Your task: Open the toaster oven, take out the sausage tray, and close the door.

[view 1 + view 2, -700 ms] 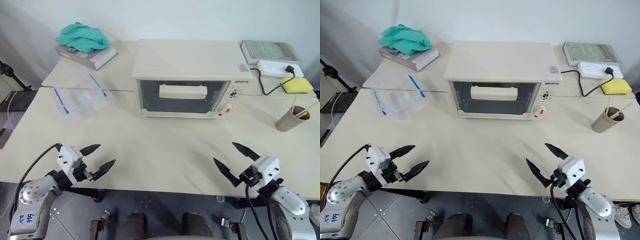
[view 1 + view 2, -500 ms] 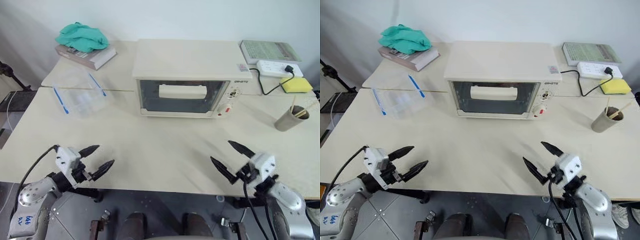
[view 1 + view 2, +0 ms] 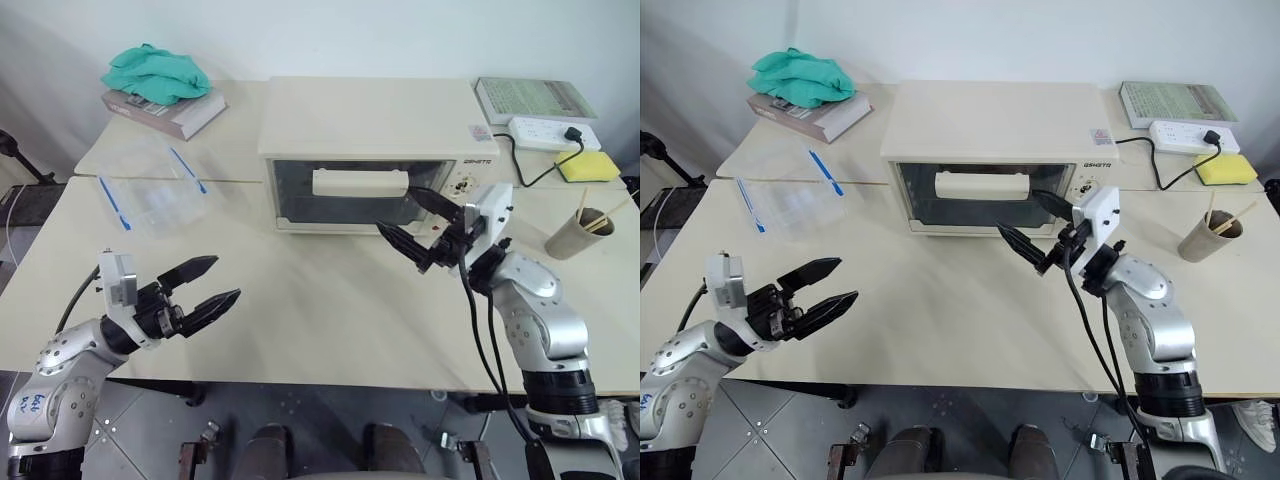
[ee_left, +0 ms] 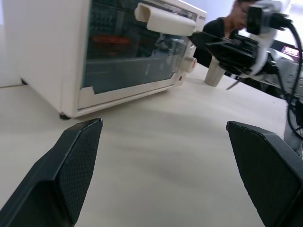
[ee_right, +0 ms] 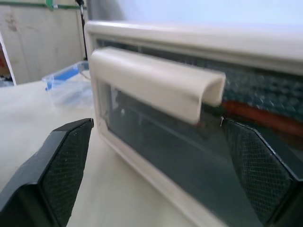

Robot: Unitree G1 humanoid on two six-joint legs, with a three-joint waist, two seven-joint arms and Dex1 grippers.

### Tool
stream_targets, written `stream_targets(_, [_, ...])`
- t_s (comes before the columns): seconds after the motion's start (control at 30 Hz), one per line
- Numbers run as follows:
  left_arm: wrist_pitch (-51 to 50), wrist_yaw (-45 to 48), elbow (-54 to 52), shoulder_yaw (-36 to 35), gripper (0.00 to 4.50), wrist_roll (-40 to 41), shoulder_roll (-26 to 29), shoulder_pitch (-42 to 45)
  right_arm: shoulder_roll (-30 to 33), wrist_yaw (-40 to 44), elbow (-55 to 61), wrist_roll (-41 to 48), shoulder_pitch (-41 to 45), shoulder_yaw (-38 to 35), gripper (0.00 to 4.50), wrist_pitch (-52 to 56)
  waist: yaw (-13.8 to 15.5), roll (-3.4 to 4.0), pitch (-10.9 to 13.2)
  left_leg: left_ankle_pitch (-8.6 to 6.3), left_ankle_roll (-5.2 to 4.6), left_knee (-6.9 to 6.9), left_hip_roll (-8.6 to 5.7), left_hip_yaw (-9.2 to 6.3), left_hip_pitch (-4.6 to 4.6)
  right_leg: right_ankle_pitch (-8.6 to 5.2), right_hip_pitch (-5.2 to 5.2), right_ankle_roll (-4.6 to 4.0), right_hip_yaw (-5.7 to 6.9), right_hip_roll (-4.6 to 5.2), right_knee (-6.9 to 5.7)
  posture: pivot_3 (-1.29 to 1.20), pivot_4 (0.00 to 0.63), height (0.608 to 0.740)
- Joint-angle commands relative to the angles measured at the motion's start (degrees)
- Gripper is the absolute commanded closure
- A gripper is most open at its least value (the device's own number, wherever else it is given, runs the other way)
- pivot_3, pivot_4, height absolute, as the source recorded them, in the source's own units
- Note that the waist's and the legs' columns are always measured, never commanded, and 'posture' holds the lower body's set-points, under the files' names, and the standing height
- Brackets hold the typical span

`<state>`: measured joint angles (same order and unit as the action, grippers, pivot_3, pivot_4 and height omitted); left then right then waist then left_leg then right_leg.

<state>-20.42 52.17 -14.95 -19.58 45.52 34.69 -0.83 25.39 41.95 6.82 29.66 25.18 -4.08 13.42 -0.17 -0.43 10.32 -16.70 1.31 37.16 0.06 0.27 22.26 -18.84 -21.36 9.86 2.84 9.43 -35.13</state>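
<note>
While its door (image 3: pixel 350 192) is shut, the toaster oven (image 3: pixel 375 150) serves as landmark.
Oven: back middle of the table (image 3: pixel 320 300).
Tray: a red strip shows behind the glass; tray itself cannot be made out.
Right gripper (image 3: pixel 410 220): spread wide, empty, just before the door handle (image 3: pixel 360 182).
Left gripper (image 3: pixel 205 285): spread wide, empty, well apart from the oven.
Plastic container (image 3: pixel 150 192): beside the oven.

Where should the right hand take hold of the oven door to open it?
Probably on the cream bar handle across the top of the door, coming from the front. The bar stands off the glass, and the open right hand sits just in front of its right end.
</note>
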Motion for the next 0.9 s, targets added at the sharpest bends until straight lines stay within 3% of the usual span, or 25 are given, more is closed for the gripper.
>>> stream_targets(0.03, [1.2, 0.1, -0.8, -0.2, 0.06, -0.8, -0.6, -0.3, -0.5, 1.6, 2.2, 0.2, 0.8, 0.5, 0.00, -1.0, 0.0, 0.00, 0.0, 0.00, 0.00, -0.01, 0.00, 0.01, 0.02, 0.00, -0.02, 0.00, 0.00, 0.00, 0.01, 0.00, 0.150, 0.740])
stream_targets(0.37, [2.0, -1.1, 1.3, -1.3, 0.06, -1.6, -2.1, 0.8, 2.7, 9.6, 8.9, -0.4, -6.2, 2.7, 0.00, -3.0, -0.1, 0.00, 0.0, -0.04, 0.00, -0.03, 0.03, 0.15, 0.02, 0.00, -0.07, 0.01, 0.01, 0.00, 0.05, 0.00, 0.150, 0.740])
stream_targets(0.53, [1.3, -0.7, 6.5, -0.2, 0.06, -0.8, -2.7, 7.8, 5.7, 14.3, 8.7, -6.9, -12.3, 3.9, 0.00, -12.6, 0.1, -0.04, 0.0, -0.05, 0.00, -0.01, 0.05, 0.18, 0.03, 0.00, -0.10, 0.01, 0.04, -0.01, 0.04, 0.00, 0.150, 0.740])
stream_targets(0.63, [1.0, -2.9, 10.4, 2.2, 0.89, -3.0, -3.8, 14.4, 7.3, 16.3, 6.3, -11.5, -14.6, 5.1, 0.00, -19.8, 0.3, -0.07, 0.0, -0.05, 0.00, 0.02, 0.03, 0.20, 0.03, 0.01, -0.09, 0.01, 0.04, 0.00, 0.04, 0.00, 0.150, 0.740])
stream_targets(0.9, [1.8, -7.3, 18.1, 7.4, 3.37, -7.5, -10.0, 28.8, 7.5, 16.7, 1.7, -14.4, -13.8, 5.5, 0.00, -26.8, 0.2, -0.20, 0.1, -0.04, 0.02, 0.06, 0.05, 0.24, 0.01, 0.02, -0.09, 0.04, 0.14, 0.00, 0.03, 0.00, 0.150, 0.740])
